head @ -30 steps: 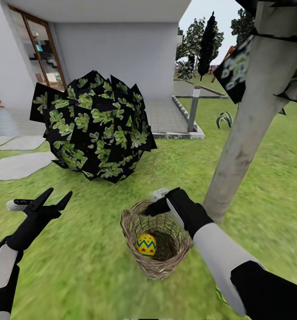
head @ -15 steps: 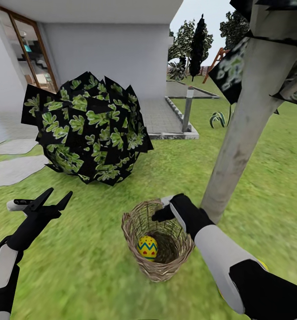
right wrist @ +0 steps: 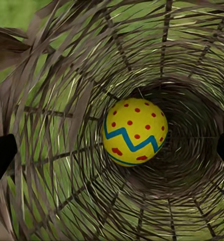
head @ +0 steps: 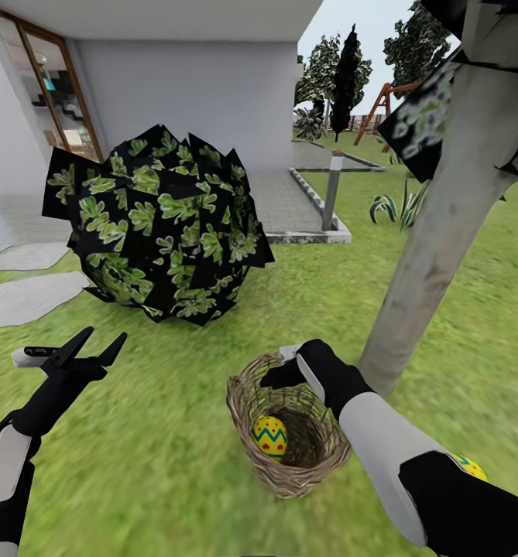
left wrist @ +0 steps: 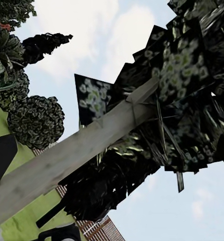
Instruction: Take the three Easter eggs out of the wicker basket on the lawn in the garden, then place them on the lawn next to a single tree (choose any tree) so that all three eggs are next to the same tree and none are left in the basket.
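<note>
The basket [head: 289,433] is sitting on the lawn [head: 173,464] just beside the trunk of the tree [head: 437,232]. One egg [head: 269,436] is lying inside it, yellow with a blue zigzag and red dots, low against the wall nearer the bush [head: 158,232]. The right pincer [head: 286,367] is hovering over the basket's far rim, pointing down into it; in the right wrist view its tips are showing far apart, spread and empty, with the egg between them. A second egg [head: 471,467] is resting on the grass near the tree, partly hidden by the right arm. The left pincer [head: 96,346] is hanging spread over the grass, holding nothing.
</note>
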### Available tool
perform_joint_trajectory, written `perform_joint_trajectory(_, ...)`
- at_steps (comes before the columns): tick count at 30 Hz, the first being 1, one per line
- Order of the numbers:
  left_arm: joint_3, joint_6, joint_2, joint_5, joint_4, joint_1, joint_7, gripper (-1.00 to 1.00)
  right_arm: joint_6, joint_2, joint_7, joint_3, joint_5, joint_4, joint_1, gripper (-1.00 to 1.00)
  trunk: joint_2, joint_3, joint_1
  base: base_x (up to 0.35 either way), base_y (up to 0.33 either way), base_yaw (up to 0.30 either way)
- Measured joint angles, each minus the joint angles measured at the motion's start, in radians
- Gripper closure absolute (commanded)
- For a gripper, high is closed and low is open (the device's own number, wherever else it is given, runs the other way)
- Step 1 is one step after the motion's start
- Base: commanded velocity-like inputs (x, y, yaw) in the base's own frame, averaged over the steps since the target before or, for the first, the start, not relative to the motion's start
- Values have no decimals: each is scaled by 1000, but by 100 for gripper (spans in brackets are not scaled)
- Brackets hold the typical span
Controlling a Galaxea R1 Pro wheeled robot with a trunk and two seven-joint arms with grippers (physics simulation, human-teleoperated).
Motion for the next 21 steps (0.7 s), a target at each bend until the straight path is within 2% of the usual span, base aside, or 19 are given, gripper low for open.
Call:
perform_joint_trajectory(3,0,0,1,1,0,0,-1,-100,1,0,-2,-7,0,1,0,-100,0,0,0,2,4,0)
perform_joint_trajectory(4,0,0,1,1,0,0,-1,-100,1,0,-5,-22,1,2,0,-100,0,0,0,0,0,0)
perform_joint_trajectory(8,0,0,1,0,0,0,-1,-100,1,0,-71,-66,1,3,0,-100,-28,-12,15,0,0,0)
perform_joint_trajectory(10,0,0,1,-1,0,0,-1,-100,0,0,-90,-70,0,2,0,-100,-42,-19,23,0,0,0)
perform_joint_trajectory(21,0,-1,1,-5,0,0,0,-100,-5,0,-97,-71,0,5,0,-100,-45,-61,28,0,0,0)
